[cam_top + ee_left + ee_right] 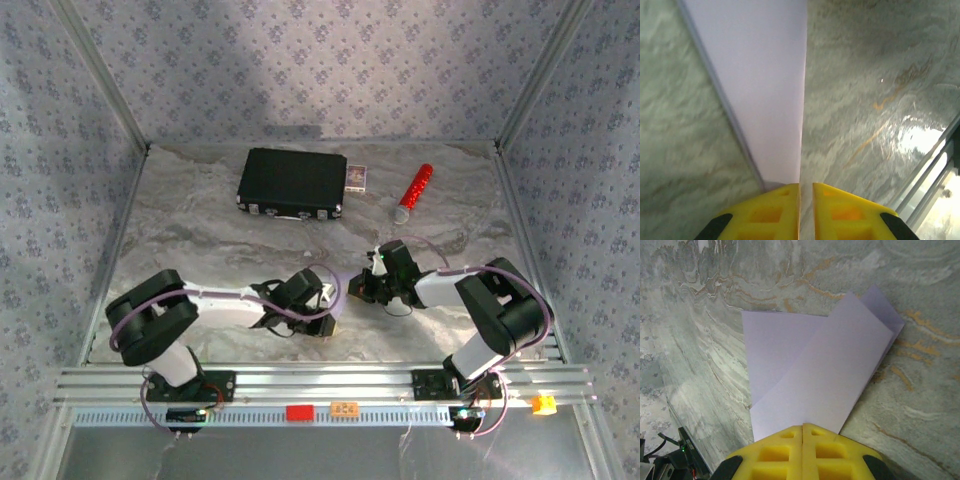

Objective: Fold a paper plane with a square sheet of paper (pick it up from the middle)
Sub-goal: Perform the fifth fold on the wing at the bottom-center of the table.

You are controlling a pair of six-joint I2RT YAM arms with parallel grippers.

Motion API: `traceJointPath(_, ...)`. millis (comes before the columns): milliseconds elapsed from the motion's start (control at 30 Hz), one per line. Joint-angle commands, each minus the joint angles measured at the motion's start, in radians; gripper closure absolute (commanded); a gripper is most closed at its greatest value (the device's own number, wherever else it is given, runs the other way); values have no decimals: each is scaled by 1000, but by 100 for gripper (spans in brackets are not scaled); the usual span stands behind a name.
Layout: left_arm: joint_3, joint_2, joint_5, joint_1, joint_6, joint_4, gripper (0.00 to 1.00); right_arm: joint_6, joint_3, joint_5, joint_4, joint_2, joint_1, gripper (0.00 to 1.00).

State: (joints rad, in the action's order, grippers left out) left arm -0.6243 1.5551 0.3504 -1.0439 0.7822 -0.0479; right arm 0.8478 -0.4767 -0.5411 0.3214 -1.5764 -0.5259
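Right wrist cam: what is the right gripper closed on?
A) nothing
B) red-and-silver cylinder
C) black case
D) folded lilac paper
D: in the right wrist view the right gripper has its yellow jaws pressed together on the near edge of the folded lilac paper.

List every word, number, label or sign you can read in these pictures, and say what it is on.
Nothing here can be read for certain.
On the rail, orange tag: dark marks, too blurred to read.
Beside it, red tag: nothing legible.
On the card box: print too small to read.
No text seen on the paper, case or cylinder.
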Motion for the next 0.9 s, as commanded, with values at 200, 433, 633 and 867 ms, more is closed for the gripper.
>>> traceJointPath(200, 20, -218, -74, 83, 1, 72, 83, -46, -61, 95, -121, 59, -5, 94)
traceJointPath(433, 22, -250, -32, 206, -8, 82, 79, -18, -95, 196, -291, 161, -32, 90)
traceJointPath(633, 31, -245, -2, 269, 41, 80, 76, 71, -86, 282, -367, 240, -89, 88)
traceJointPath(867, 35, -198, 38, 305, 73, 40, 74, 142, -2, 358, -399, 390, -139, 85)
